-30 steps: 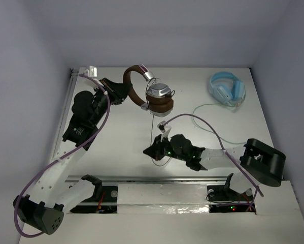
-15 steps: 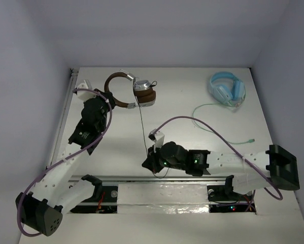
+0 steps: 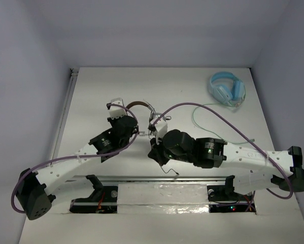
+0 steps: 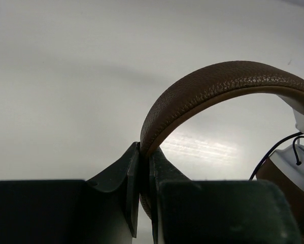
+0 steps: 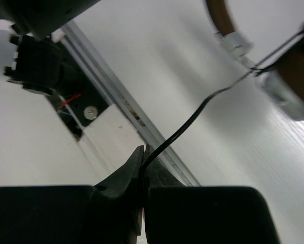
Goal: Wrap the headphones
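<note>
The headphones are lifted between my two arms at the table's middle; the brown headband (image 3: pixel 137 103) and some of the silver earcup show in the top view. My left gripper (image 3: pixel 131 113) is shut on that headband (image 4: pixel 228 81), pinched between the fingertips (image 4: pixel 144 155). A silver earcup with a brown pad (image 4: pixel 294 170) hangs at the right. My right gripper (image 3: pixel 154 152) is shut on the thin black cable (image 5: pixel 192 119), which runs taut up to the earcup (image 5: pixel 294 71). The cable's loose tail (image 3: pixel 169 170) trails near the front rail.
Light blue headphones (image 3: pixel 227 87) lie at the far right corner, with their pale green cable (image 3: pixel 205 108) curling toward the middle. Purple arm cables loop over both arms. A metal rail (image 3: pixel 141 179) and the arm bases line the near edge.
My left gripper has lowered the headphones toward the table. My right gripper, still holding the cable, has moved up beside them, so the cable span is shorter.
</note>
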